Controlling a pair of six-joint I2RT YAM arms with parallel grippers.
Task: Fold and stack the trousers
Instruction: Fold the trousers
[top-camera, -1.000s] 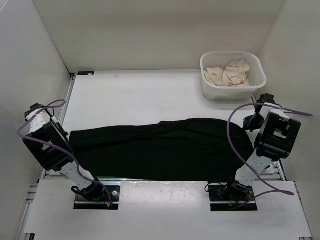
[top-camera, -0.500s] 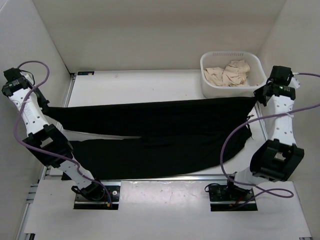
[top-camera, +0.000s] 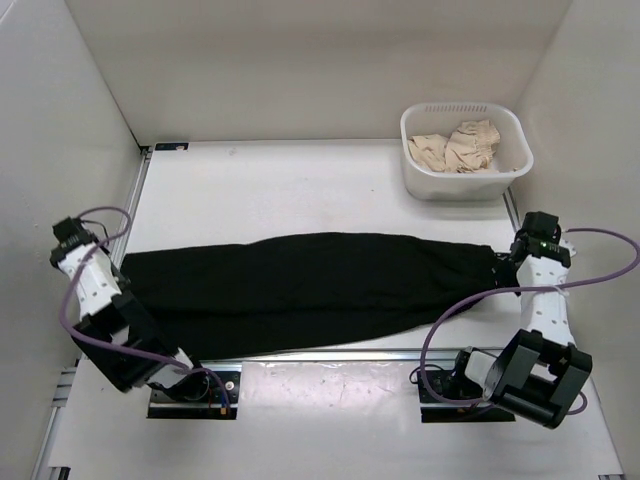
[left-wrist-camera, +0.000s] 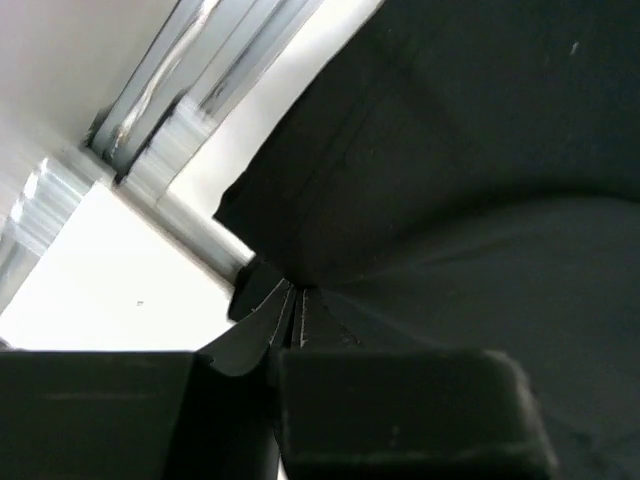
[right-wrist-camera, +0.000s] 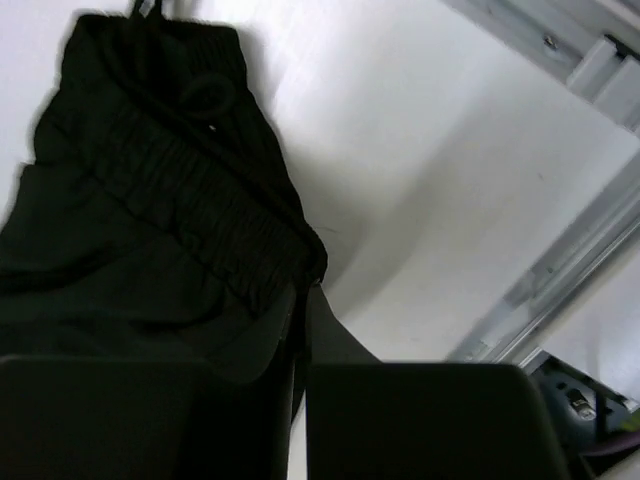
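Note:
The black trousers lie stretched across the table in a long, narrow band from left to right. My left gripper is at their left end, shut on the fabric. In the left wrist view its fingers pinch a fold of the trousers beside the hem. My right gripper is at the right end. The right wrist view shows it shut on the corner of the gathered waistband, low over the table.
A white basket with beige cloths stands at the back right, close behind the right arm. Aluminium rails run along the table's left and right sides. Walls close in on both sides.
Half a second ago both arms held one long edge of the trousers raised and far back. Now they have come down and nearer, and the trousers lie in a flatter, narrower band.

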